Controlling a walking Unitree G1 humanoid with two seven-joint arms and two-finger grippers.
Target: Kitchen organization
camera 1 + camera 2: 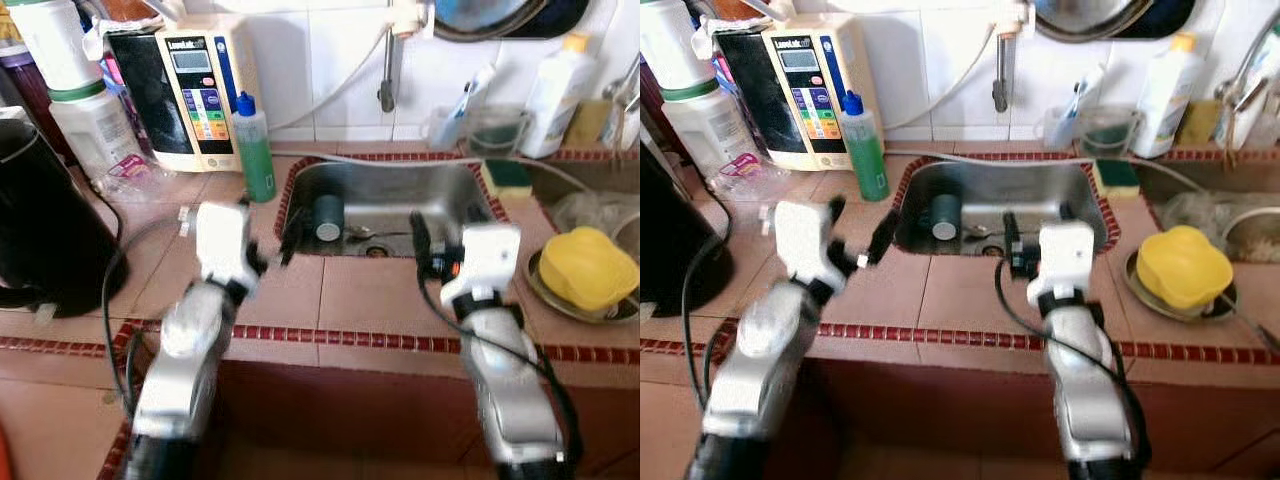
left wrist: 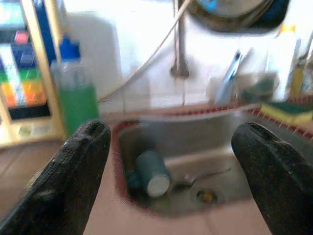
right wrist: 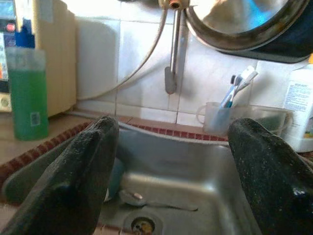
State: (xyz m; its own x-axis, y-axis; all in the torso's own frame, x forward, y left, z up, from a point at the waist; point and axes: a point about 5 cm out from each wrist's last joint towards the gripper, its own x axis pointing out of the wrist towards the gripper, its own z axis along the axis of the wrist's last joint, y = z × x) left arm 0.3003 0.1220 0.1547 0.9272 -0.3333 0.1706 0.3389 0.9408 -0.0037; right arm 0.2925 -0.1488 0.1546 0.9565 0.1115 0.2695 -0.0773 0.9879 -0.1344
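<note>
Nearest the camera, both silver arms reached forward over the tiled worktop (image 1: 330, 295), which was edged with a strip of small red tiles. The left tool (image 1: 862, 232) hovered over the worktop just short of the sink's near left corner, its two black fingers (image 2: 78, 171) spread wide with nothing between them. The right tool (image 3: 171, 176) was held at the near rim of the steel sink (image 1: 400, 195), its fingers (image 3: 73, 176) likewise wide apart and empty. Inside the sink a dark teal cup (image 1: 327, 217) lay on its side against the left wall, its pale base facing the robot, and a spoon (image 3: 146, 200) rested on the basin floor just beside the drain (image 3: 142, 226). To the right of the sink, on the worktop, a yellow bowl (image 1: 588, 268) sat upside down on a metal plate (image 1: 545, 290). At the far left stood a black kettle (image 1: 45, 225). A yellow-and-green sponge (image 1: 508, 178) lay at the sink's far right corner. A bottle of green liquid (image 1: 253, 148) with a blue cap stood just beyond the far left corner, beside a cream water purifier (image 1: 195, 90). Against the white-tiled wall were a tap (image 1: 387, 60), a clear cup holding toothbrushes (image 3: 217, 117) and a white bottle (image 1: 555, 95).
</note>
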